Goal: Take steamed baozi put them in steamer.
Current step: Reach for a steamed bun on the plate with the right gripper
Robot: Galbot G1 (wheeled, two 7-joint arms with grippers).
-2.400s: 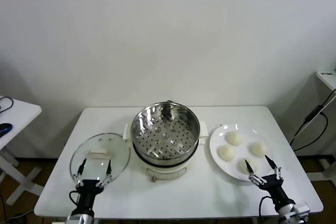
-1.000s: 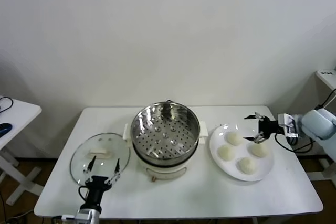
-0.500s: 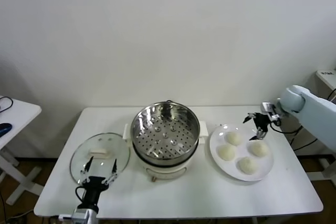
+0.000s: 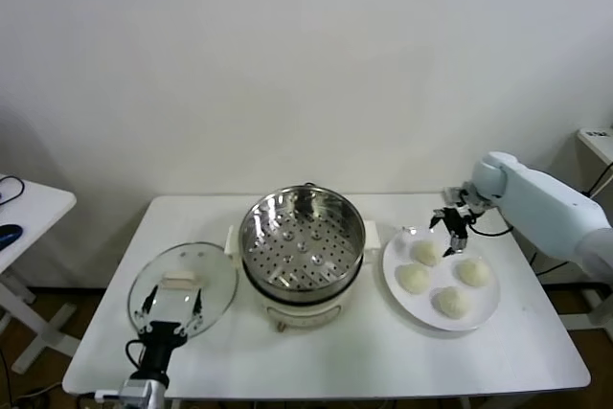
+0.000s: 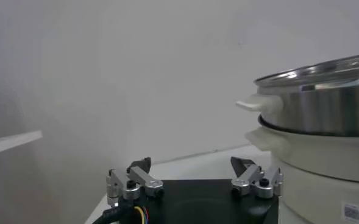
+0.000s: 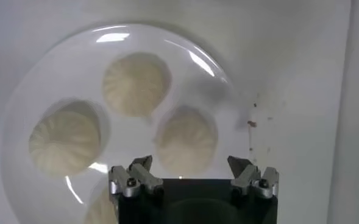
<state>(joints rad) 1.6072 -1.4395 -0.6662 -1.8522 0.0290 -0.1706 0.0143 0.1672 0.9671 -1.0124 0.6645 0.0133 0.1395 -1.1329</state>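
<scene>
Stainless steamer (image 4: 302,238) sits empty; all four baozi (image 4: 425,252) remain on the plate (image 4: 395,266) at the table's right end, right gripper (image 4: 454,226) spread above them, left gripper (image 4: 170,306) spread and idle at the front-left edge.

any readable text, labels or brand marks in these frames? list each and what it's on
No text can be read.
Steamer: its cream base carries a small square sticker, perhaps a code label, too small and blurred to read.
Nothing printed shows on the plate, the baozi, the glass lid or either gripper.
</scene>
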